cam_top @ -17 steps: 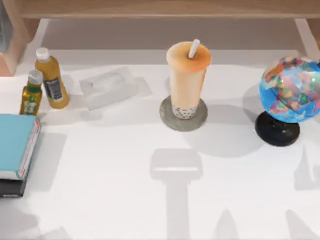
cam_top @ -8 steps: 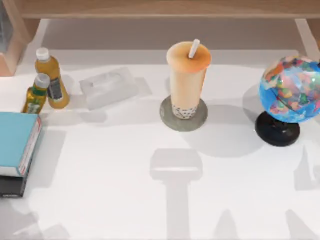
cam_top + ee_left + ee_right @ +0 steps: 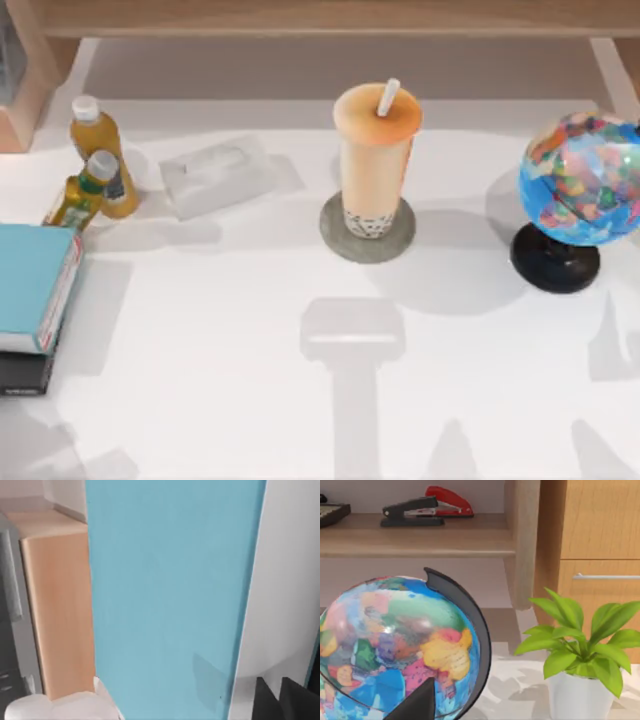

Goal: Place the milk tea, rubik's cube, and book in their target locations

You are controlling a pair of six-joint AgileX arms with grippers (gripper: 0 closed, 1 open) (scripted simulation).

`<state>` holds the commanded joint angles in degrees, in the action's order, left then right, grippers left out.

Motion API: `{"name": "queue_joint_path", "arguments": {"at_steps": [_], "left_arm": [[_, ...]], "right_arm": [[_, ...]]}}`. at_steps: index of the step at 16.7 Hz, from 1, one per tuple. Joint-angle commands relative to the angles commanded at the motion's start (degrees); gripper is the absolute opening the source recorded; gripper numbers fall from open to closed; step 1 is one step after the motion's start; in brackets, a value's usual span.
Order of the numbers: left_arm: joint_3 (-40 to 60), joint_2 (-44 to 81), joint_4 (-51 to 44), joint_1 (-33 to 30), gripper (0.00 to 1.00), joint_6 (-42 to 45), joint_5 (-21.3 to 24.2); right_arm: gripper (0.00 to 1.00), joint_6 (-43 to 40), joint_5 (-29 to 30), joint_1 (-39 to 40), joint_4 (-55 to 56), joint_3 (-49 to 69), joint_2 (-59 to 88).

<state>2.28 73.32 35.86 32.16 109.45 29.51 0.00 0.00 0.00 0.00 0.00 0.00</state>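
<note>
White tabletop (image 3: 250, 330) carries your scene. Left of the globe (image 3: 580, 180), the milk tea (image 3: 376, 160) stands on its grey coaster (image 3: 398, 240). Farther left, the book (image 3: 35, 285) rests on the black slab (image 3: 25, 375). Beside it, you risk the tilted small bottle (image 3: 85, 190) toppling. Whether either gripper is parted, I cannot tell.

Bright, even light falls on the white table (image 3: 250, 330), where soft grey shadows spread beside the milk tea (image 3: 376, 160) and the globe (image 3: 580, 180). A broad T-shaped shadow crosses the table's near half. Edges look mildly soft.
</note>
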Motion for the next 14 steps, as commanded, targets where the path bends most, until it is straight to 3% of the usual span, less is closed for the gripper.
{"name": "queue_joint_path", "arguments": {"at_steps": [8, 14], "left_arm": [[0.0, 0.0, 0.0, 0.0, 0.98, 0.0, 0.0], [0.0, 0.0, 0.0, 0.0, 1.00, 0.0, 0.0]], "right_arm": [[1.00, 0.0, 0.0, 0.0, 0.0, 0.0, 0.0], [1.00, 0.0, 0.0, 0.0, 0.0, 0.0, 0.0]]}}
